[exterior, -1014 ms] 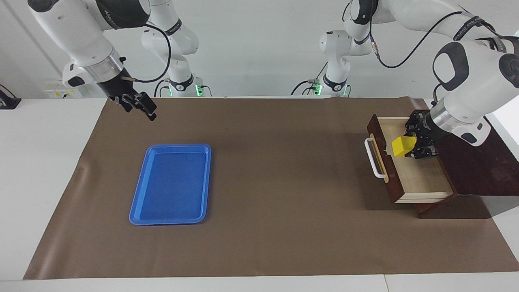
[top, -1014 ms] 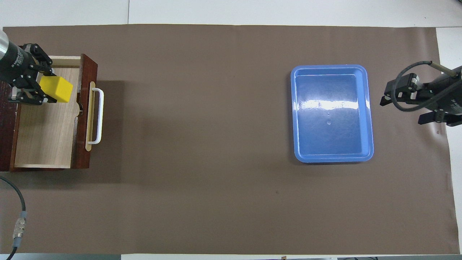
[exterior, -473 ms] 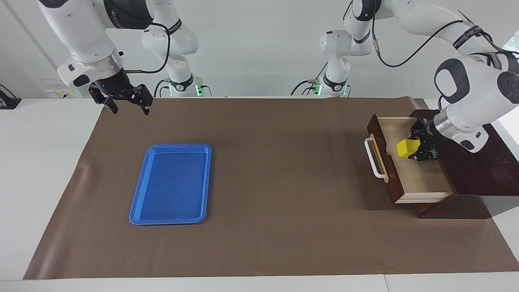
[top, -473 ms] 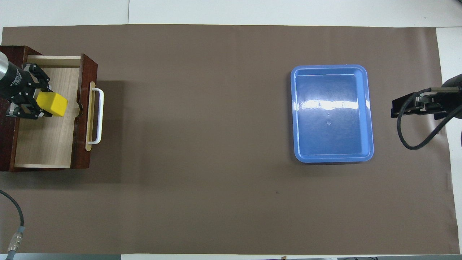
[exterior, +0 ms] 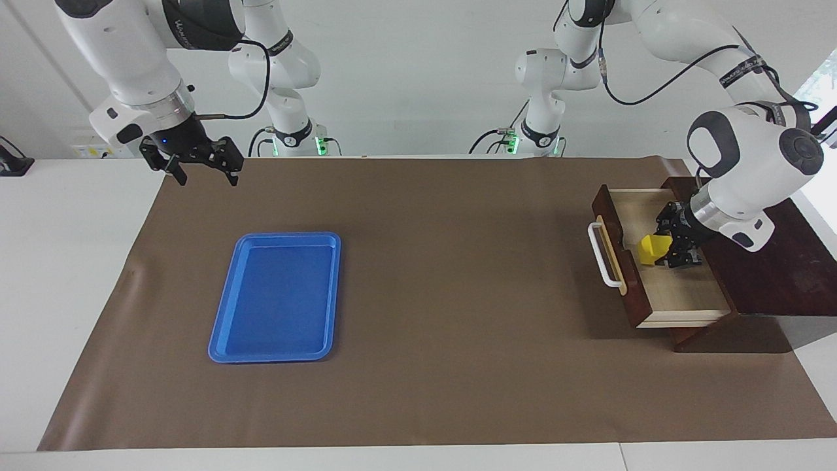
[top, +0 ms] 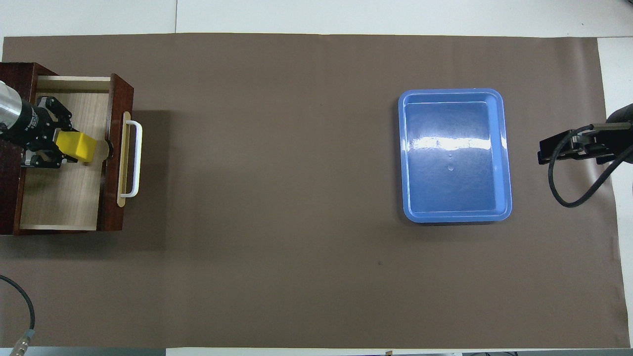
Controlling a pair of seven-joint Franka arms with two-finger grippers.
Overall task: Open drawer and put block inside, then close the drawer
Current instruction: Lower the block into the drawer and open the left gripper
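The drawer [exterior: 673, 288] [top: 64, 198] stands pulled open from its dark wooden box at the left arm's end of the table, its white bar handle [exterior: 603, 256] [top: 134, 159] facing the table's middle. My left gripper [exterior: 668, 250] [top: 62, 148] is low inside the drawer, shut on the yellow block [exterior: 654, 248] [top: 76, 147], which is tilted and sits close to the pale floor. My right gripper [exterior: 204, 163] [top: 568, 148] is open and empty, raised over the mat's edge at the right arm's end.
A flat blue tray [exterior: 274, 296] [top: 454, 154] lies on the brown mat toward the right arm's end. The dark wooden box [exterior: 771, 275] extends from the drawer toward the table's edge. A black cable [top: 22, 301] hangs near the left arm's corner.
My left gripper has lowered the yellow block deeper into the drawer. My right gripper has turned over the mat's edge.
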